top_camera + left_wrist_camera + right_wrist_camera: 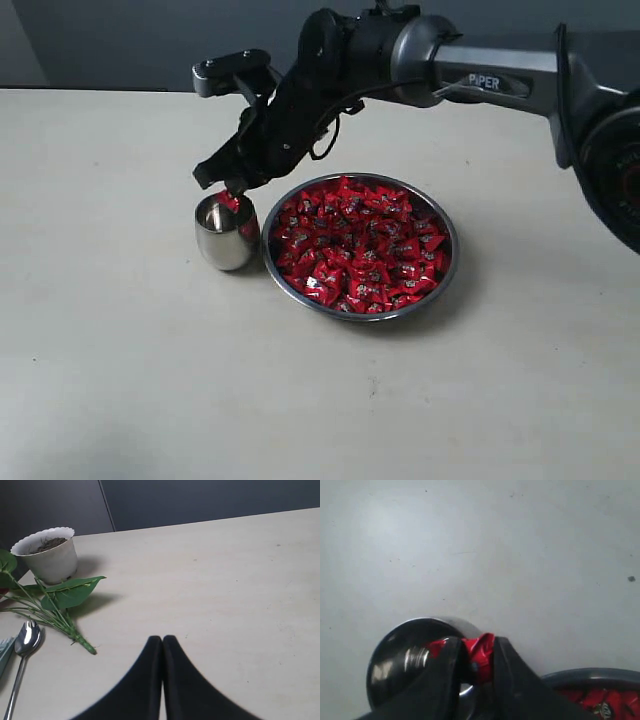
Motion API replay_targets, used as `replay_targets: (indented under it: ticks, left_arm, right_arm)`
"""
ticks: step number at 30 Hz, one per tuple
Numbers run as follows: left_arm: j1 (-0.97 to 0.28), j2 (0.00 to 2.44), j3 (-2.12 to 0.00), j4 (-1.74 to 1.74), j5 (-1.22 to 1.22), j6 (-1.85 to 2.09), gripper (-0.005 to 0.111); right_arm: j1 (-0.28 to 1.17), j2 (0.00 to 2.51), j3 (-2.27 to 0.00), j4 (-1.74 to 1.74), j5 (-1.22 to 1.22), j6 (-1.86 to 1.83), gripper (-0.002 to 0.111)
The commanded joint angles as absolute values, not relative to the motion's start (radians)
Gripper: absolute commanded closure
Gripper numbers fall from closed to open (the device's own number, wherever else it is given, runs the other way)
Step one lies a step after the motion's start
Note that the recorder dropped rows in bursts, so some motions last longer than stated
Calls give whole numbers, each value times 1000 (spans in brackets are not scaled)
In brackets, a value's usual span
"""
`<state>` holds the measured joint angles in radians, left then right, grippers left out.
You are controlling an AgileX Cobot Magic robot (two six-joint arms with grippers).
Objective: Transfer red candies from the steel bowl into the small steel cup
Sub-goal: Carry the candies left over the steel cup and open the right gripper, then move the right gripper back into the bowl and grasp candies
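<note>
While the right gripper (pixel 232 188) hangs over the mouth of the small steel cup (pixel 226 242), its black fingers (pixel 445 665) pinch one red candy (pixel 480 652) by its crinkled foil wrapper, just above the rim. The polished, bulging cup stands just left of the steel bowl (pixel 450 255), which is wide, shallow and heaped with shiny red candies (pixel 360 245). The left gripper (pixel 162 642) has its tapered fingers pressed together above the matte, pale table (pixel 240 580).

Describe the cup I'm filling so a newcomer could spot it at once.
Start at the wide steel bowl heaped with red candies on the table. Just left of it in the exterior view stands the small steel cup, under the right gripper. It is narrow, rounded and mirror-like, unlike the shallow bowl.
</note>
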<state>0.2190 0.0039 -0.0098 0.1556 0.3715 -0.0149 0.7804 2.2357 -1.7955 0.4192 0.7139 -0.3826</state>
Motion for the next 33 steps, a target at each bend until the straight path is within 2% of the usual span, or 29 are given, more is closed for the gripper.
replay_targets:
  ticks: [1,5,7,16,20,25,33]
  left_arm:
    - [218,0,-4,158,364,-19,106]
    - [218,0,-4,158,364,-19,106]
    - [218,0,-4,158,364,-19,106]
    - [218,0,-4,158,364,-19,106]
    - [218,0,-4,158,364,-19,106]
    - [218,0,-4,158,364,-19,106]
    - [218,0,-4,158,364,-19,106]
  right_arm:
    - [780,2241,-1813,417,754,-364,95]
    - [780,2236,-1813,430,790,-364,79]
    - [780,2225,-1813,430,800,-364,77]
    - [780,2108,-1813,400,835,-362,77]
    - [778,2069,-1813,262,891,-306,77]
    - [717,2066,-1804,202,1003,-259,77]
    - [594,2018,-1545,303,941,-315,77]
